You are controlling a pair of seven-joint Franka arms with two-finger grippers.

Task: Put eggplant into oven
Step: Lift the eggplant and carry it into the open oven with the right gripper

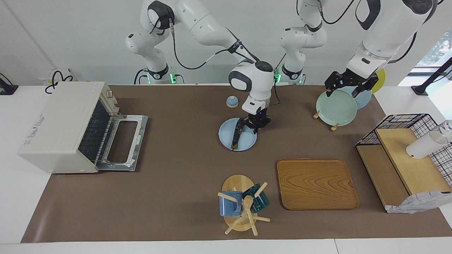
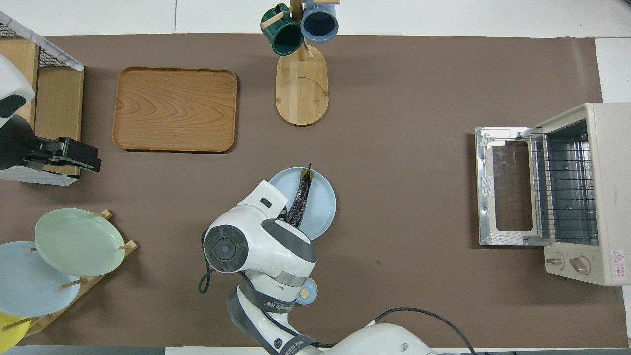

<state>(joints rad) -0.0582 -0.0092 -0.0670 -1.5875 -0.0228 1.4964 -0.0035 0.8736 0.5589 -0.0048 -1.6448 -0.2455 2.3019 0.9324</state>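
Observation:
The dark eggplant (image 1: 237, 134) lies lengthwise on a light blue plate (image 1: 247, 141) in the middle of the table; it also shows in the overhead view (image 2: 301, 195) on the plate (image 2: 323, 202). My right gripper (image 1: 256, 127) is down at the plate, at the eggplant's end nearer the robots; the hand hides that end from above. The cream oven (image 1: 60, 127) stands at the right arm's end of the table with its door (image 1: 122, 143) folded down flat and the rack showing (image 2: 562, 190). My left gripper (image 1: 344, 91) is open and waits high up near the end of the wire-and-wood shelf.
A plate rack with a green plate (image 1: 335, 107) stands near the left arm. A wooden tray (image 1: 316, 183), a mug tree with two mugs (image 1: 242, 204) and a wire-and-wood shelf (image 1: 406, 158) lie farther out. A small blue knob-lidded dish (image 1: 232, 101) sits near the robots.

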